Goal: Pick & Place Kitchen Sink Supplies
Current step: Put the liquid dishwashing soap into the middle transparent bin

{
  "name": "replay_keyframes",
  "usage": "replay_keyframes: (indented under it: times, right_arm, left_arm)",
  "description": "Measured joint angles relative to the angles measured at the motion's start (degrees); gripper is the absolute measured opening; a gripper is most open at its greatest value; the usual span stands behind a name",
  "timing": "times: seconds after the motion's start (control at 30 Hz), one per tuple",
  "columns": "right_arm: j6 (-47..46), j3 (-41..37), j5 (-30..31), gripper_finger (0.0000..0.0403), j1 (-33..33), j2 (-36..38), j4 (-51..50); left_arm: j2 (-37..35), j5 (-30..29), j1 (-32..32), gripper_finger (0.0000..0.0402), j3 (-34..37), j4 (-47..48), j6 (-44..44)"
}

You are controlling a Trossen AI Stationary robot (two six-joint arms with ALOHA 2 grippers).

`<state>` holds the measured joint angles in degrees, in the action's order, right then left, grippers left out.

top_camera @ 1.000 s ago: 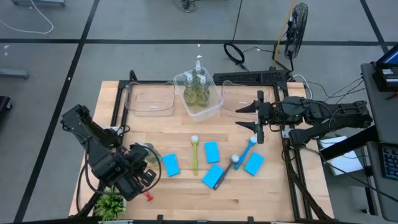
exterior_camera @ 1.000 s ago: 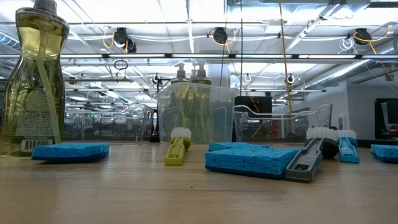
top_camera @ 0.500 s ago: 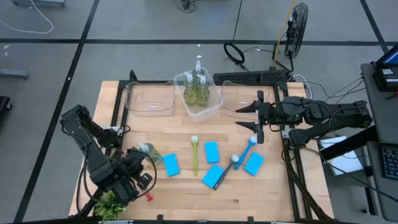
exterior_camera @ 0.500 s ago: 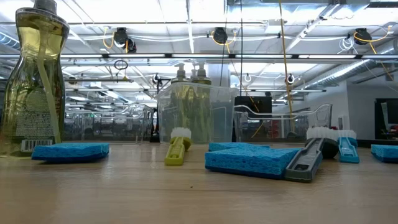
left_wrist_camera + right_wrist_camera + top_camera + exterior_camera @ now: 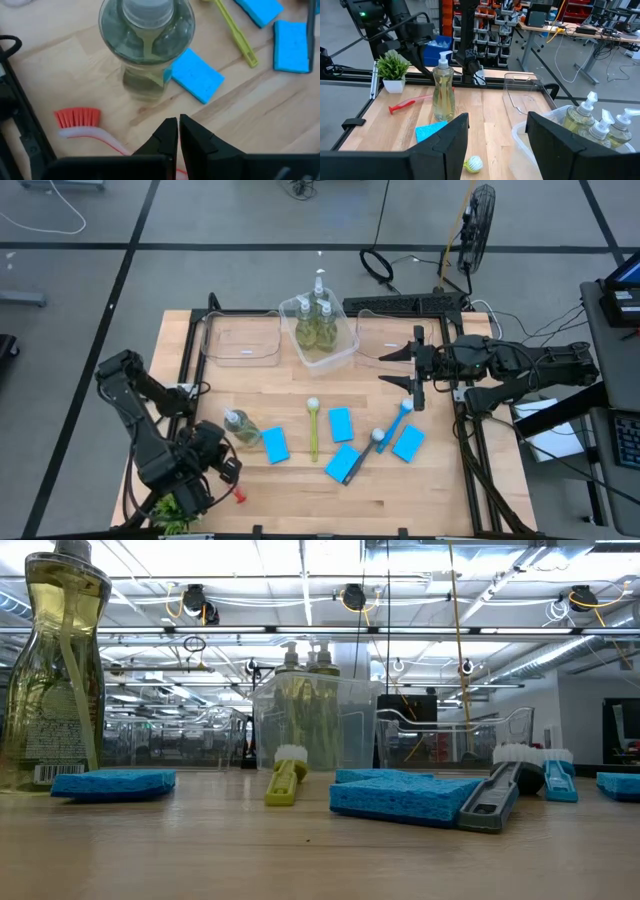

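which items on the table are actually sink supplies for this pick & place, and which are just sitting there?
Job items:
- pump bottle standing alone
- three pump bottles in a tub
- four blue sponges, e.g.
- red brush, yellow-green brush, blue brush, grey-handled brush

Just there:
- potted plant
- clear tubs

Bright, even ceiling strip-light; soft shadows, sharp focus, slight bottle glare.

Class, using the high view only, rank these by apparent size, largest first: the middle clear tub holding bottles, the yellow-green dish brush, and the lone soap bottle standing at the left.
1. Middle clear tub, largest.
2. Lone soap bottle, shorter but wider.
3. Yellow-green dish brush, long but slim, smallest from above.
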<state>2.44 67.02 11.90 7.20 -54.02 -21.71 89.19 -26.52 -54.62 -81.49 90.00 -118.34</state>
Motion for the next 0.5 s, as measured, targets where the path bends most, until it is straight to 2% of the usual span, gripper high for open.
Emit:
replay_keyframes:
  times: [0.13, 0.3, 0.5]
  right_arm:
    - [0.00, 0.00, 0.00, 0.0188, 0.00, -0.02, 0.00]
    - [-0.01, 0.00, 0.00, 0.0189, 0.01, -0.01, 0.00]
    - [-0.02, 0.00, 0.00, 0.0188, 0.01, 0.00, 0.00]
  left_arm:
    - [-0.01, -0.07, -0.98, 0.0035, 0.00, -0.31, -1.95]
    - [-0.02, -1.32, -1.49, 0.0096, 0.00, -0.31, -4.64]
    - [-0.02, -9.93, -1.43, 0.0176, 0.00, -0.07, -4.83]
